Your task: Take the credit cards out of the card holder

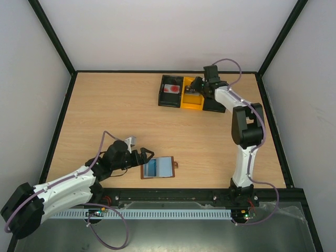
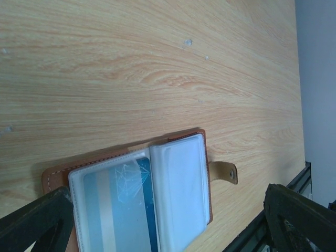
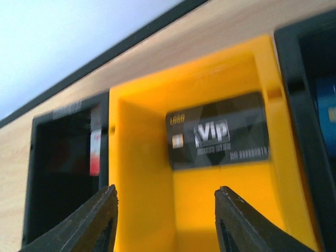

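Left fingers [image 2: 299, 215] — card holder [image 2: 178, 184] partly off-frame

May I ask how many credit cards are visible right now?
4: red-and-white card, VIP card and blue card in separate tray compartments; a fourth card in the card holder. More may hide.

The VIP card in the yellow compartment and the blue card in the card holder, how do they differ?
The VIP card is dark grey with pale lettering; the blue card has a pale stripe. The VIP card sits bare in the yellow compartment; the blue card is inside a clear sleeve of the open card holder. Both are thin rectangular cards.
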